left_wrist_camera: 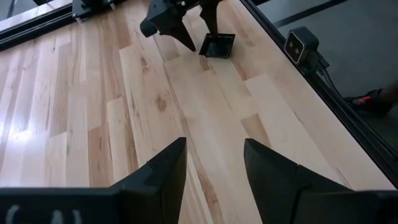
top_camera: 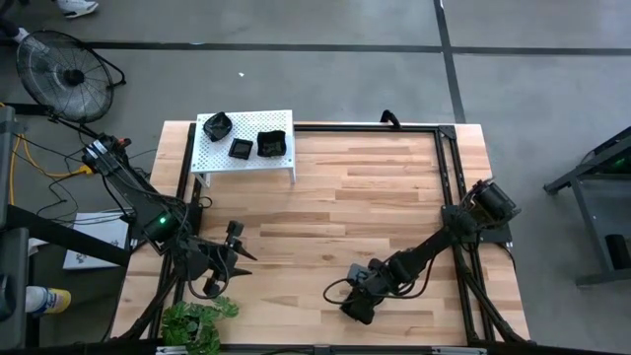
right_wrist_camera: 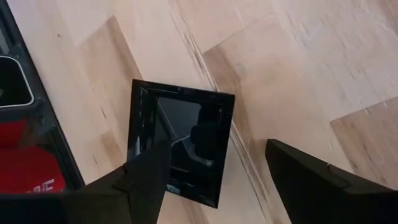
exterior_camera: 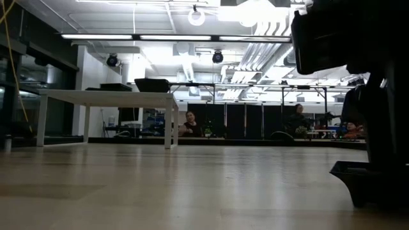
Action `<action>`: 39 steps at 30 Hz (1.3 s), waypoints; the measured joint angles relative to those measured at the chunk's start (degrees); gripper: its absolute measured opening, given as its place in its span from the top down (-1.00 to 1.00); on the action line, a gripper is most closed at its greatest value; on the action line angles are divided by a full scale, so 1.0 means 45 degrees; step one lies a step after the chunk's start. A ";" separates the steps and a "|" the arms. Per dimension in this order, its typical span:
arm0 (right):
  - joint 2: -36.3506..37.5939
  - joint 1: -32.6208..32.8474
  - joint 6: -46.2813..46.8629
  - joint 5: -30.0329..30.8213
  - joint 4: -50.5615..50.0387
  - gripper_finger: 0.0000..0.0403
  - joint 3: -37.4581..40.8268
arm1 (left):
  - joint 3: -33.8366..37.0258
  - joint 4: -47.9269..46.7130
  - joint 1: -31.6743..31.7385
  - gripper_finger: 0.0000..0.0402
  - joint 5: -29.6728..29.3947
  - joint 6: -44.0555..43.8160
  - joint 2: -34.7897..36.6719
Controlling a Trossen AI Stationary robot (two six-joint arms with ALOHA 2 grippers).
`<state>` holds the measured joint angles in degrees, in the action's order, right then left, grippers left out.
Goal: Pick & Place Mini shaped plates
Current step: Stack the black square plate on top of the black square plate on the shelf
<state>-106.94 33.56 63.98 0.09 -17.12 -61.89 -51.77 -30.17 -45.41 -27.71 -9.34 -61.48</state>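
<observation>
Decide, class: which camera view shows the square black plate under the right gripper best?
The right wrist view: the square plate is large in it, below the open right gripper. The left wrist view shows it small; the high and low views mostly hide it.

Plates (top_camera: 270, 144) on shelf (top_camera: 222, 155): glossy black. Shelf: white, perforated dot grid. Bench (top_camera: 375, 197): pale wood strips, mixed tan tones. Pincers (left_wrist_camera: 214, 165): dark.

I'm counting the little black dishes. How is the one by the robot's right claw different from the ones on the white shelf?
The square plate lies alone on the wooden table, under the open right gripper. The three plates sit together on the white shelf, raised above the table, far from both grippers. One shelf plate looks wavy-edged, not square. All are small, black and glossy.
</observation>
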 joint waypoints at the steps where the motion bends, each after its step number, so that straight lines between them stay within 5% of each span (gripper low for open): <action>1: 0.0005 0.0000 0.0043 0.0026 0.0000 -0.29 0.0000 | -0.0005 -0.0001 0.0000 0.22 0.0029 0.0000 0.0001; 6: 0.0005 0.0069 0.0119 0.0017 -0.0119 -0.18 0.0000 | -0.0005 -0.0099 0.0000 0.22 0.0031 0.0005 -0.0001; 16: 0.0005 0.0136 -0.0167 -0.0022 -0.0183 0.42 0.0010 | -0.0005 -0.0298 0.0000 0.22 0.0040 -0.0010 -0.0004; 29: 0.0005 0.0136 -0.0639 0.0187 -0.0109 0.95 0.0010 | -0.0010 -0.0380 0.0000 0.22 0.0045 -0.0029 -0.0004; 39: 0.0010 0.0126 -0.0547 0.0086 -0.0019 0.99 0.0010 | -0.0010 -0.0353 0.0000 0.22 0.0050 -0.0396 -0.0004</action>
<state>-106.89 34.13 61.52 0.47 -17.21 -61.84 -51.81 -31.76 -45.41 -27.49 -11.13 -61.49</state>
